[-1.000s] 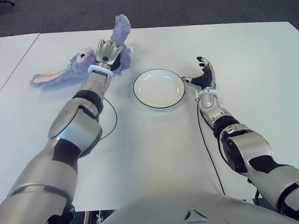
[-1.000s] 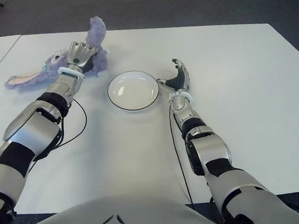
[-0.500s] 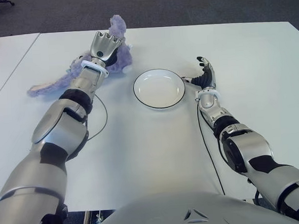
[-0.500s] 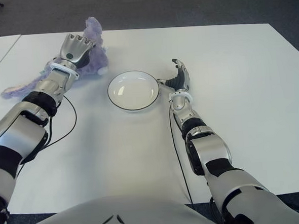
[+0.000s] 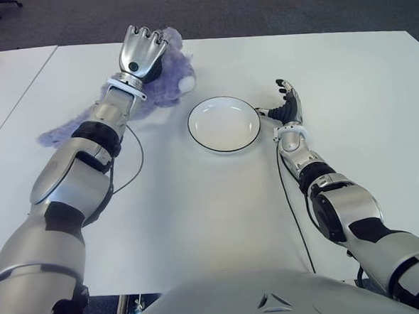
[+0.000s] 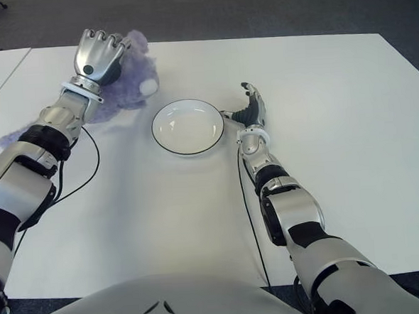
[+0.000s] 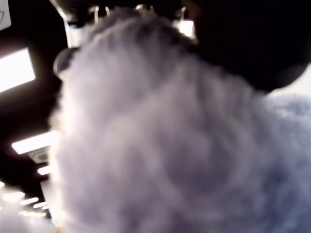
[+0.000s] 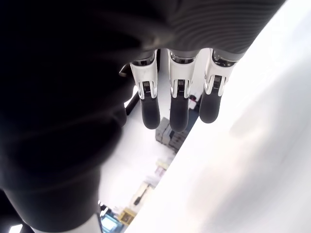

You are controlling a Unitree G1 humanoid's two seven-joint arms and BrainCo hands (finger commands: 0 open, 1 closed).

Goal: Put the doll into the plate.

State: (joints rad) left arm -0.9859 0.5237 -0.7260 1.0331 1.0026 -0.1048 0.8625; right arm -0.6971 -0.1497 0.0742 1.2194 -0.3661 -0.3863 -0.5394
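The doll (image 5: pixel 159 85) at upper left is lavender plush with a small white tuft (its fur fills the left wrist view). The plate (image 5: pixel 224 124) at centre is white with a thin dark rim. The table (image 5: pixel 220 213) is plain white; the carpet (image 5: pixel 257 8) along the top is dark grey.

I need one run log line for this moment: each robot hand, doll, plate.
left robot hand: shut on doll, left of plate | right robot hand: open, right of plate | plate: empty, on table
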